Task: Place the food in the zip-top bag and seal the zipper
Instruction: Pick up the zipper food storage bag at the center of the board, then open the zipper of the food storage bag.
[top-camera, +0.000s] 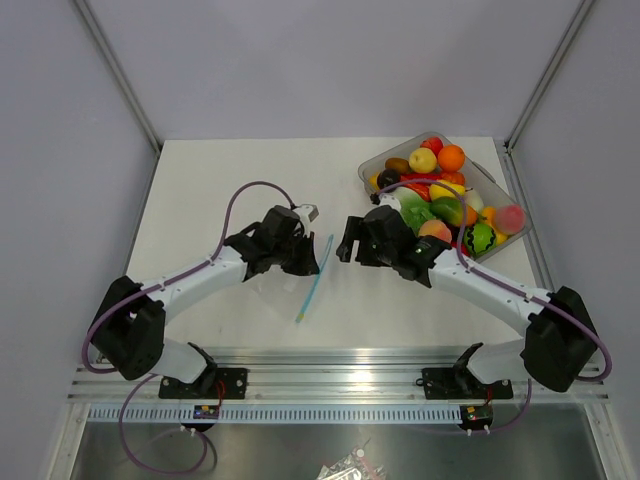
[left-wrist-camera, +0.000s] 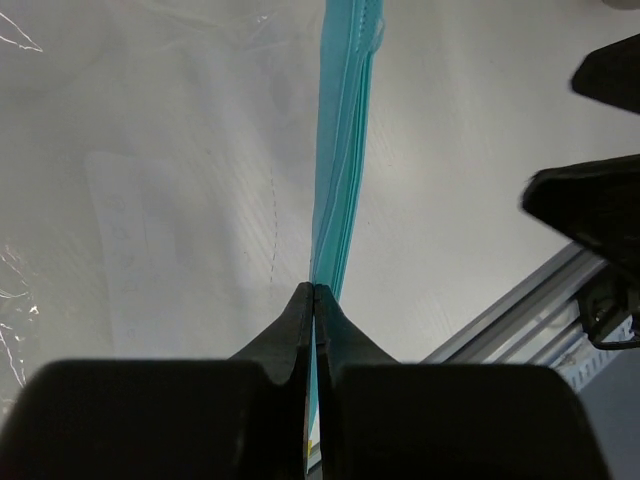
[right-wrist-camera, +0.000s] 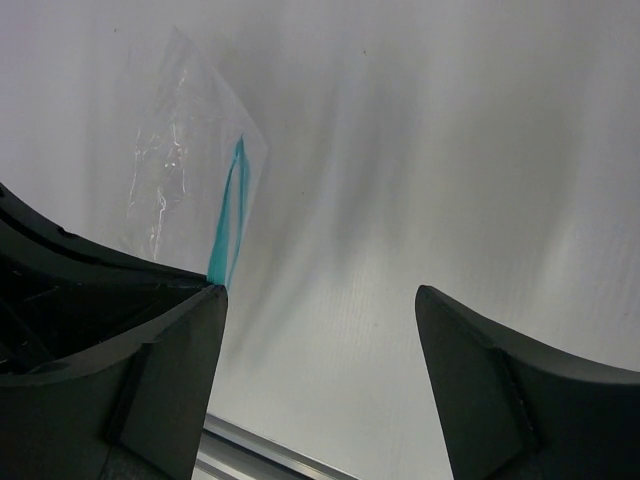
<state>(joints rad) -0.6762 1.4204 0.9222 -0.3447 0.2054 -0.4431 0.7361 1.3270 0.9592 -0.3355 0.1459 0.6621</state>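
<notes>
Left gripper (left-wrist-camera: 315, 288): fingers fully closed, pinching the zipper (left-wrist-camera: 345, 150) edge-on between the tips.

Zipper is a thin light blue-teal strip. It runs straight away from the pinch, and in the top view it lies diagonally between the two grippers, toward the near table (top-camera: 230, 180) edge. Can't tell whether it's pressed sealed.

Zip-top bag (right-wrist-camera: 180, 160) is clear, thin and crinkled with glare streaks. It lies on the table on the left arm's side of the strip, partly under that gripper.

Right gripper (right-wrist-camera: 318, 292): fingers spread wide, nothing between them, hanging just beside the strip's far end.

Food (top-camera: 440, 185) is glossy toy fruit piled in the clear tray (top-camera: 372, 172) at the far right, well apart from the bag. Orange (top-camera: 451, 156) is at the back, peach (top-camera: 434, 229) at the near edge by the right arm.
</notes>
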